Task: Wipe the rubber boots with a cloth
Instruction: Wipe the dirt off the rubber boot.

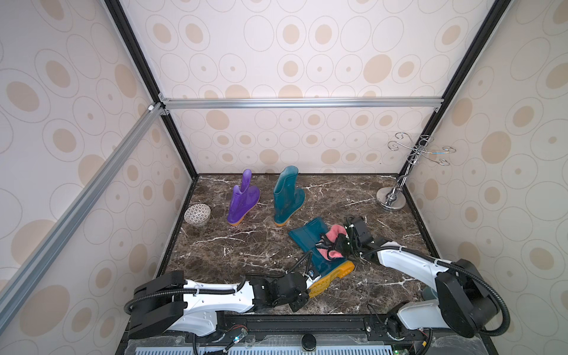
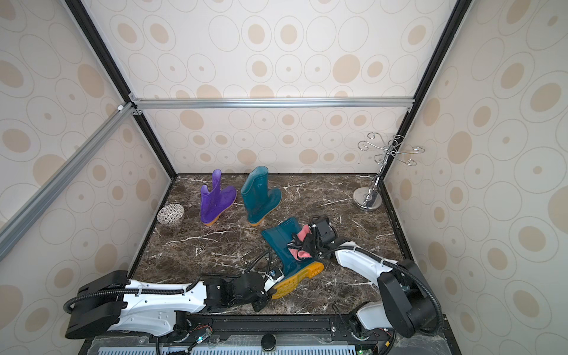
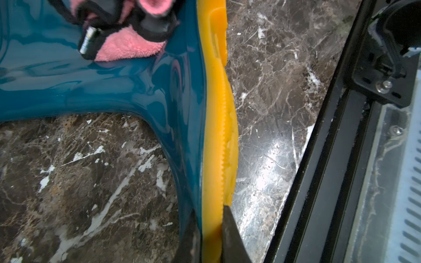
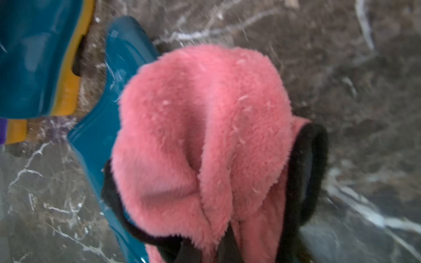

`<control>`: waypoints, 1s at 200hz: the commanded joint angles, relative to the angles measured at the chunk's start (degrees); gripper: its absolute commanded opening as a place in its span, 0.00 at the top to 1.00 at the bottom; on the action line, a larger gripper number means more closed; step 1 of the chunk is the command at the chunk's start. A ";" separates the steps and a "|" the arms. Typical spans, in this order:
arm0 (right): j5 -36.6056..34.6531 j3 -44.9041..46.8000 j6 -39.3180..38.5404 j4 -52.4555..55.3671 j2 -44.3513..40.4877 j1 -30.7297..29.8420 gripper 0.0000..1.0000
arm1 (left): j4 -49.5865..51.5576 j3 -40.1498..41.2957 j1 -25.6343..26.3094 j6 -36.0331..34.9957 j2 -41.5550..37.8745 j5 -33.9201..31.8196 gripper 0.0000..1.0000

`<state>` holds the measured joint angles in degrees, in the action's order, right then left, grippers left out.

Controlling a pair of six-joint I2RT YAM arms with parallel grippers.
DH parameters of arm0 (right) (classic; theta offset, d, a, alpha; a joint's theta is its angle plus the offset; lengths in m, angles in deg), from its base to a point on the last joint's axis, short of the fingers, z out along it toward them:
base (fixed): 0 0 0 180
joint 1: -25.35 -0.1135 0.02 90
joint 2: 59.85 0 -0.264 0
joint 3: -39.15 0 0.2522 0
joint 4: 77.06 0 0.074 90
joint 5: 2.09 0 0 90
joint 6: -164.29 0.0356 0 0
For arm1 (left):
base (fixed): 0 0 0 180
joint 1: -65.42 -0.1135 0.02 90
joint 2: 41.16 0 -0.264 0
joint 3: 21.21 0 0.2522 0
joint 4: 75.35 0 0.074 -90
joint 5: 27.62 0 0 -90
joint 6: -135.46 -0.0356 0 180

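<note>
The counter [image 1: 246, 252] is carrying a bowl [image 1: 197, 214], purple boot [image 1: 242, 199], upright teal boot [image 1: 287, 196] and stand [image 1: 390, 199] far, a sideways teal boot [image 1: 307, 236] near.

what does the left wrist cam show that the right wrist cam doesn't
Only the left wrist view: the left claw clamped on the yellow sole, and the black front rail. Only the right wrist view: the standing teal boot and a sliver of the purple boot. Both: the lying teal boot, the pink cloth on it, and the marble table.
</note>
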<state>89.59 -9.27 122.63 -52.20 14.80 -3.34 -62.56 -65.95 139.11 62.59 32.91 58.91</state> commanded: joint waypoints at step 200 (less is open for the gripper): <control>-1.90 -5.56 -3.50 14.91 -6.96 -10.52 1.00 | 1.21 0.61 -0.09 -0.05 2.87 -0.25 1.00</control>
<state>91.90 -17.42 116.33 -37.49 5.97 -18.29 -62.71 -65.95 139.11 62.57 32.99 58.34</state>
